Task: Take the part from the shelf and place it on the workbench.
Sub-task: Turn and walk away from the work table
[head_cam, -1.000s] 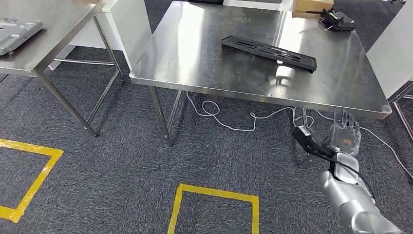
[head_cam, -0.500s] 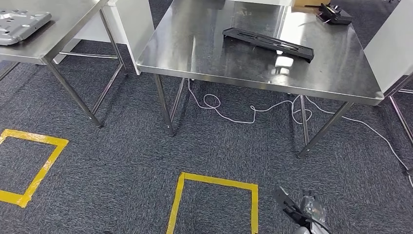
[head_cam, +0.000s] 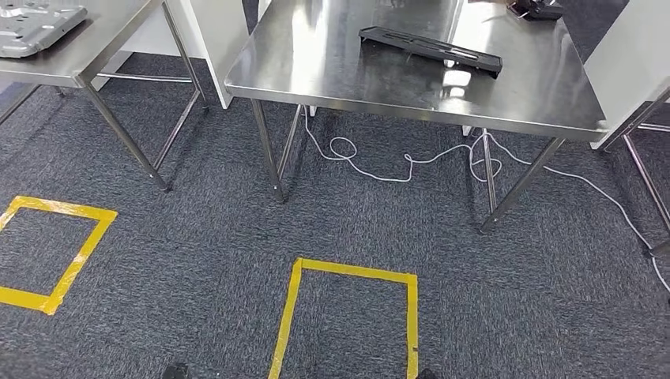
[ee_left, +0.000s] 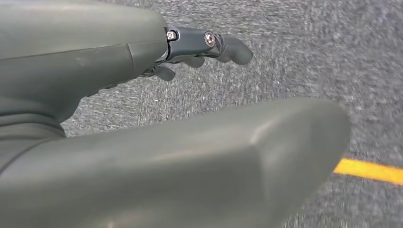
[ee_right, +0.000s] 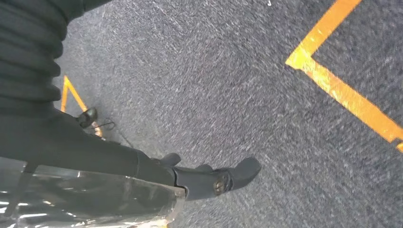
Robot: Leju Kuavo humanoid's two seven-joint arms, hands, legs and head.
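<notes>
Head view showed the long black slotted part [head_cam: 430, 50] lying flat on the steel worktop [head_cam: 332, 75], near the middle of it, clear of the near edge and held by nothing. By that evidence the placing looked done, and what remained seemed only to stand clear. A second steel table [head_cam: 95, 55] stood to the left with a grey metal plate [head_cam: 35, 17] near its front edge. A white cable [head_cam: 411, 166] trailed on the carpet under the worktop, and yellow tape squares [head_cam: 348, 316] marked the floor nearer the robot.

Left wrist view showed the left hand [ee_left: 190, 118] hanging over the carpet, its thumb large in front and its dark fingers [ee_left: 223, 47] curled a little, with nothing between them. Right wrist view showed the right hand [ee_right: 190, 183] also above the carpet, its dark fingers [ee_right: 237, 173] loosely extended and empty.
</notes>
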